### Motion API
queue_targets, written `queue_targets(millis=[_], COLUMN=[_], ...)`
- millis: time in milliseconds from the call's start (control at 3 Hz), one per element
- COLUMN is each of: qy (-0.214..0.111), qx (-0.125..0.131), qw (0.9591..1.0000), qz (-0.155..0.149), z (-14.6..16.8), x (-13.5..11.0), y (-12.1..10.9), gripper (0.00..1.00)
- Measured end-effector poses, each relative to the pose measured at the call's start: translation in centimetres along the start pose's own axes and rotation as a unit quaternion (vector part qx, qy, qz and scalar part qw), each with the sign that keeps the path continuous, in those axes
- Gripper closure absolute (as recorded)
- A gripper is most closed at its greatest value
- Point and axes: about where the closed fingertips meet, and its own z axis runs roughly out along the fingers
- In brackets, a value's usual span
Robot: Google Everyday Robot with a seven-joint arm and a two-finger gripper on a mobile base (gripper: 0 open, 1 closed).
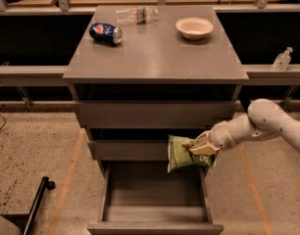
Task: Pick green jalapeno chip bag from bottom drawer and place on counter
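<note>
The green jalapeno chip bag (pixel 180 153) hangs in the air above the open bottom drawer (pixel 155 207), in front of the middle drawer. My gripper (pixel 198 146) comes in from the right on a white arm and is shut on the bag's right edge. The bottom drawer is pulled out and its grey inside shows nothing in it. The counter (pixel 160 53) is the grey top of the cabinet, well above the bag.
On the counter lie a blue soda can (pixel 106 33) at the back left, a clear plastic bottle (pixel 135 15) behind it and a white bowl (pixel 194 27) at the back right. A small bottle (pixel 282 58) stands on the ledge to the right. A black bar (pixel 35 204) lies on the floor at left.
</note>
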Motion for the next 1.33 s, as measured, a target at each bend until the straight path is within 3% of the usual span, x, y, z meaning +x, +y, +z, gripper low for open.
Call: queue_targets(millis=[333,667,1000,1333], qy=[-0.017,-0.051,-0.062,-0.07], qx=[0.01,0.024,0.034,0.059], qw=[0.9993,0.9931,0.9833,0.9725], qz=[-0.031,-0.103,-0.167,-0.214], z=[-1.6,-5.0,-8.2,-11.9], x=[-2.3,-7.4,-12.6,-18.0], y=[1.0,3.4,5.1,5.1], gripper=[1.0,1.0,1.0,1.0])
